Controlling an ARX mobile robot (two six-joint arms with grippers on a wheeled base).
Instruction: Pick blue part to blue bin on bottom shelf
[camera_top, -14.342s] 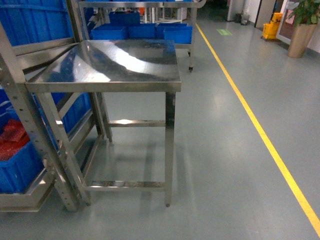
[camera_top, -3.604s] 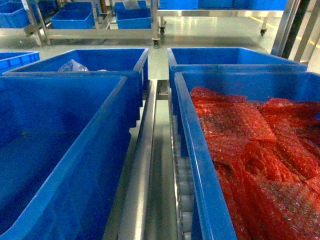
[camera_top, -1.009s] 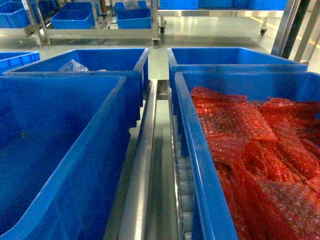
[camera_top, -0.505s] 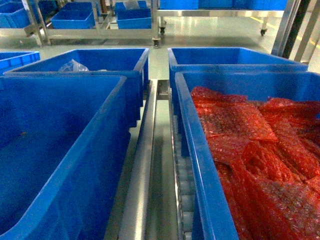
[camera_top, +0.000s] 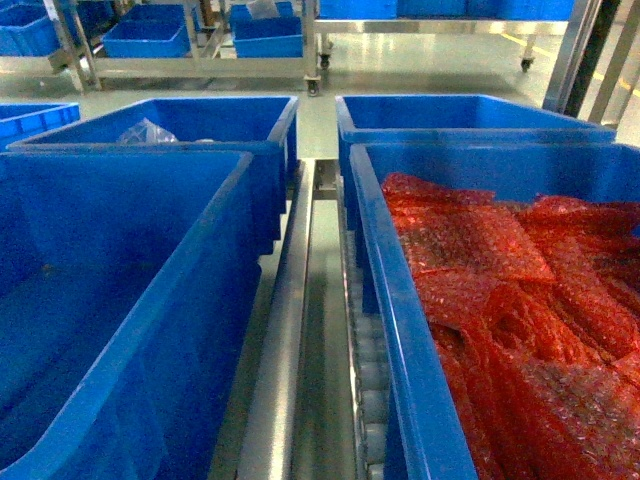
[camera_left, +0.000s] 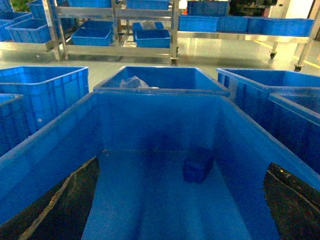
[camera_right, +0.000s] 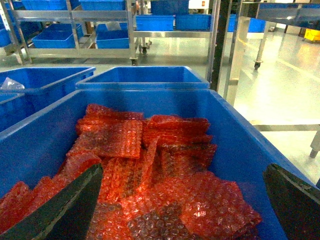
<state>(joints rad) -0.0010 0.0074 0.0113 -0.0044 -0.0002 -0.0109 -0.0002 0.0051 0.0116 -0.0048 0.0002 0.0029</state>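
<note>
The blue part (camera_left: 197, 164), a small dark blue block, lies on the floor of the big blue bin (camera_left: 150, 117) near its far right corner. My left gripper (camera_left: 180, 210) hangs open over this bin, its two dark fingers wide apart and well short of the part. My right gripper (camera_right: 180, 205) is open above red bubble wrap (camera_right: 150, 165) in the neighbouring crate. In the head view the blue bin (camera_top: 200, 290) stands on the left of the bottom shelf, whose steel rail (camera_top: 295, 330) and white rollers (camera_top: 370, 390) show between the crates. Neither gripper shows in that view.
The right crate (camera_top: 385, 290) is filled with red bubble wrap (camera_top: 500, 290). Behind stand two more blue crates (camera_top: 200, 115) (camera_top: 460, 110), the left one holding a clear plastic bag (camera_top: 145, 131). Steel racks with further crates (camera_top: 265, 35) line the far floor.
Long ago the head view showed a steel table beside an aisle; now it looks down on the shelf's crates. Since the earlier pictures my left gripper has opened wider and come down a little.
</note>
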